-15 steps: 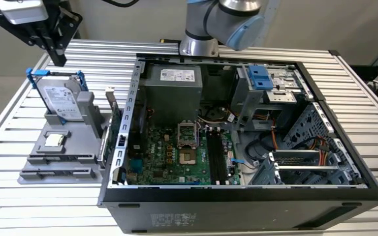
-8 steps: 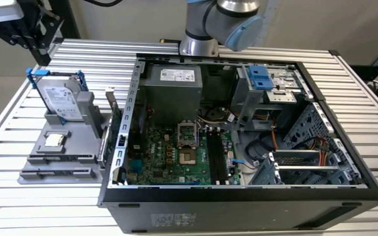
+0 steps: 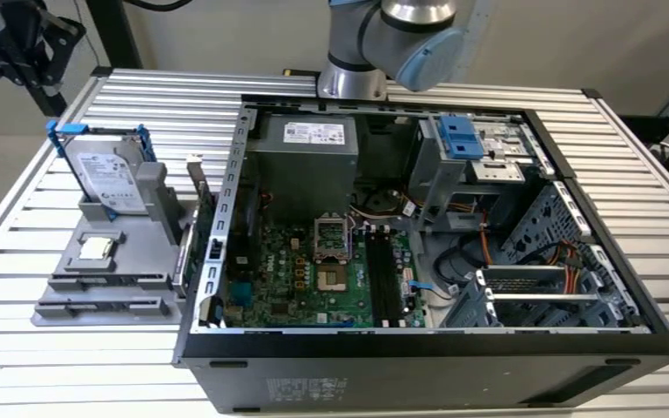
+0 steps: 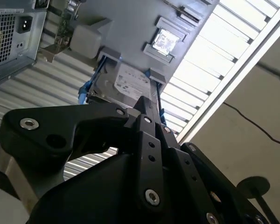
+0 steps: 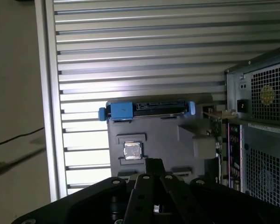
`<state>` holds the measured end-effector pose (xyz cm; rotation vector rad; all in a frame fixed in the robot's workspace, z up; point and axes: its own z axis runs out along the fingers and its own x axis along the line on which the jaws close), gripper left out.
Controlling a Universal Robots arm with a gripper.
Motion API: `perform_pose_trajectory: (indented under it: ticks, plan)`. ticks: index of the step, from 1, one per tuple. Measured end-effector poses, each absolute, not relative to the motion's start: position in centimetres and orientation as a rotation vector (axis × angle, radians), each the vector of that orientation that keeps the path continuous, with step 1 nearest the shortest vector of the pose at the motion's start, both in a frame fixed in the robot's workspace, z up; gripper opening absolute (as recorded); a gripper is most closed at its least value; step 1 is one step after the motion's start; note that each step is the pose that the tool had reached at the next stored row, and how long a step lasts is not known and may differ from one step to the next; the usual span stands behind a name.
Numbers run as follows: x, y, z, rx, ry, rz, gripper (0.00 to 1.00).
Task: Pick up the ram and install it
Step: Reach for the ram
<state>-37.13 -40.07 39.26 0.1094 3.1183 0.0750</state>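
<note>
Seemingly, ram [image 4: 190,15] slotted in grey holder [image 4: 126,23], well apart from hand [image 4: 151,100], hand pinched narrow

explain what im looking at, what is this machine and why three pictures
The jointed grey-and-blue thing at the top of the exterior view is a robot arm; that picture comes from a camera standing off the arm. The two wrist views come from cameras riding on the arm, and the black linkage in them is its end effector, the part that grasps. On the slatted metal table sits an open computer case with a green motherboard. Toward the exterior view's left is a grey holder carrying a silver hard drive in a blue bracket and a small square chip. The end effector points at that holder; it holds nothing.
</note>
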Motion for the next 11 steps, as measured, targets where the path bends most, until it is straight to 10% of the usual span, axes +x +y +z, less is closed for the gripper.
perform_pose_trajectory:
  ticks: [11]
  plan:
    - [-37.1,-42.6,39.3,0.097,3.12,0.075,0.0]
